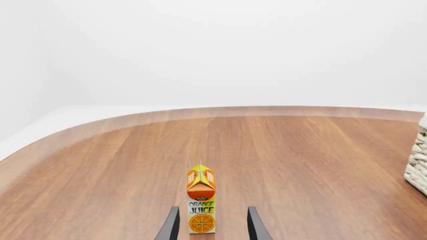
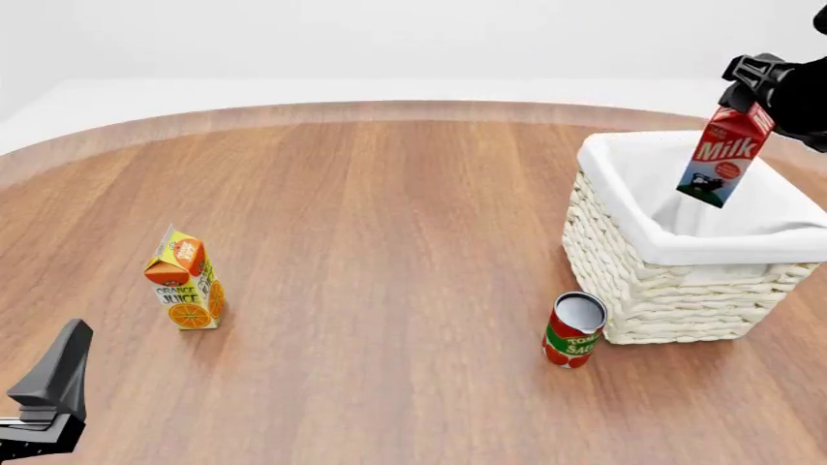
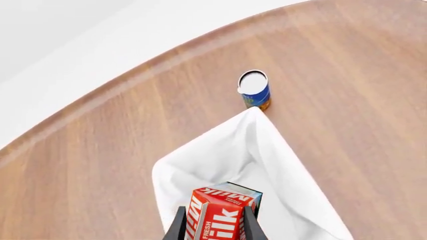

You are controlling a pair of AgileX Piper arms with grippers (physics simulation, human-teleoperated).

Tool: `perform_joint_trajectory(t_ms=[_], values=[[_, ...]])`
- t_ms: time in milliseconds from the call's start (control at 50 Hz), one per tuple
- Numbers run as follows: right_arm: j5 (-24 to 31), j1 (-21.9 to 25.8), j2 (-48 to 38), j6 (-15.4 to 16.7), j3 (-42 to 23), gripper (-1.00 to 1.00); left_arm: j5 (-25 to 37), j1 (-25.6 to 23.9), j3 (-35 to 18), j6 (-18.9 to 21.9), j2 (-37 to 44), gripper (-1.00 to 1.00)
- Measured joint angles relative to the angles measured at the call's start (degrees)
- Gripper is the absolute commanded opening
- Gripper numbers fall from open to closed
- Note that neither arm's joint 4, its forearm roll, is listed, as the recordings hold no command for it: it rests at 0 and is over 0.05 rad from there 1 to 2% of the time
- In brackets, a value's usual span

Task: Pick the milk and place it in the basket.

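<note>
The milk, a red-topped carton with a blue-white lower part, hangs tilted over the open top of the basket. My right gripper is shut on the milk's top. In the right wrist view the fingers clamp the milk above the basket's white liner. My left gripper is low at the near left, open and empty. In the left wrist view its fingers stand apart, with the juice carton beyond them.
An orange juice carton stands upright at the left, also in the left wrist view. A red sauce can stands just in front of the basket's near left corner. The basket's edge shows in the left wrist view.
</note>
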State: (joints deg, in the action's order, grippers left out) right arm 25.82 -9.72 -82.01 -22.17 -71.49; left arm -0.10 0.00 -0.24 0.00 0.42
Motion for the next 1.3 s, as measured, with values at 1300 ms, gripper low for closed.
perform_joint_trajectory(t_ms=[1300], values=[[-5.11,0.27,-5.17,0.56,3.15,-1.0,0.0,0.0,0.0,0.0,0.0,1.0]])
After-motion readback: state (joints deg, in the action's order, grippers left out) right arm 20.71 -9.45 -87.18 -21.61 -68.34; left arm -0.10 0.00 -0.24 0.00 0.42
